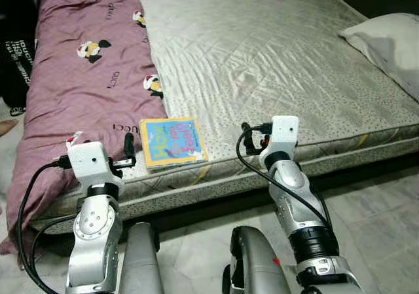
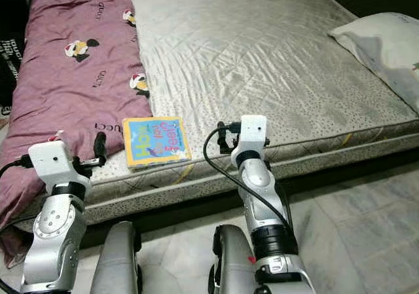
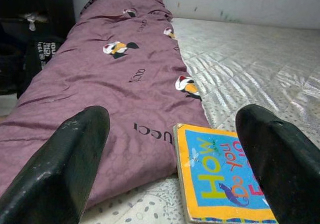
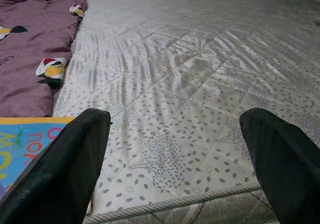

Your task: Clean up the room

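While both silver arms reach toward the near edge of a bed, a square, blue picture book with a yellow border (image 1: pixel 173 142) lies flat on the pale grey quilted mattress (image 1: pixel 275 58), close to that edge. Its left side rests just beside the fold of a mauve, satin-like quilt printed with cartoon ducks (image 1: pixel 85 78), which runs along the robot's left side of the bed and hangs over the near edge toward the floor. The left pincer (image 3: pixel 172 159) hovers low at the mattress edge with its two black fingers (image 3: pixel 60 169) spread wide apart, one over the mauve quilt and the other just left of the book; the left wrist view shows the book's near corner between them, with nothing gripped. The right pincer (image 4: pixel 175 169) is held at the mattress edge to the right of the book, its fingers likewise apart and holding nothing, with bare patterned mattress between them and a corner of the book just beside one finger. A white pillow (image 1: pixel 386 45) lies at the far right of the bed, well apart from the book. Pale marbled floor tiles (image 1: pixel 366 202) show below the bed frame, beside the robot's right arm.
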Controlling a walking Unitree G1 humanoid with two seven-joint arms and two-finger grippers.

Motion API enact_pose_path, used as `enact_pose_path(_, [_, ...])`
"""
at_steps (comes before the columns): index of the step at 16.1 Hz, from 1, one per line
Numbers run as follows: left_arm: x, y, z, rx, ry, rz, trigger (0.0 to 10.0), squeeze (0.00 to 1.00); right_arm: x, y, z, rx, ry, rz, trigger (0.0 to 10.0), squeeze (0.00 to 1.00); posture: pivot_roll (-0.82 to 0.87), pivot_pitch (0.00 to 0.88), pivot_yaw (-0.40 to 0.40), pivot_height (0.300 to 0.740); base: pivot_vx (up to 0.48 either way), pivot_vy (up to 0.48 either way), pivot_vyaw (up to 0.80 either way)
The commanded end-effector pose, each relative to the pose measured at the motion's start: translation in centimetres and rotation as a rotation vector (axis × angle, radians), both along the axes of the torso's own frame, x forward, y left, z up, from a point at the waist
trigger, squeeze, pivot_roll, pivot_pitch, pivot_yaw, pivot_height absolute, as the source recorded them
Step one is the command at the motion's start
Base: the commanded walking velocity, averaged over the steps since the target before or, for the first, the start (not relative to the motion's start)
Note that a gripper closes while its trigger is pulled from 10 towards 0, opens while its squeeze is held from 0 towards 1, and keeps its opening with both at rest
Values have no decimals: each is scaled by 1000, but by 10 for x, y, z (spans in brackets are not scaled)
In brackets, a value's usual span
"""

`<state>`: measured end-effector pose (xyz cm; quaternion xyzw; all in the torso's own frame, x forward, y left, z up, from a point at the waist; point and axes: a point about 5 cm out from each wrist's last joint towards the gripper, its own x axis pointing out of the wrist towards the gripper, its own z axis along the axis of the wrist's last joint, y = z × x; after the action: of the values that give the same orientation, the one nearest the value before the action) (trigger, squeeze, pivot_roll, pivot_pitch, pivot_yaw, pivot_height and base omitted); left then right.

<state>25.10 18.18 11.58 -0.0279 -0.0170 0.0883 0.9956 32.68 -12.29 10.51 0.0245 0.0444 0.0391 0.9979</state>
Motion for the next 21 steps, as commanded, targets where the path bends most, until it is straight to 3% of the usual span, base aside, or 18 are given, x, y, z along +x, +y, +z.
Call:
enact_pose_path(1, [0, -1, 4, 3, -13, -5, 10000, 0, 0, 1, 2, -7, -8, 14, 10000, 0, 3, 113, -53, 590, 307, 0, 0])
enact_pose_path(18, [-1, -5, 2, 0, -8, -25, 10000, 0, -2, 2, 1, -15, -4, 32, 10000, 0, -1, 113, -56, 590, 435, 0, 0])
enact_pose_path(21, [-2, -5, 0, -11, 18, -16, 10000, 0, -3, 2, -1, -16, 5, 27, 10000, 0, 2, 127, -57, 590, 0, 0, 0])
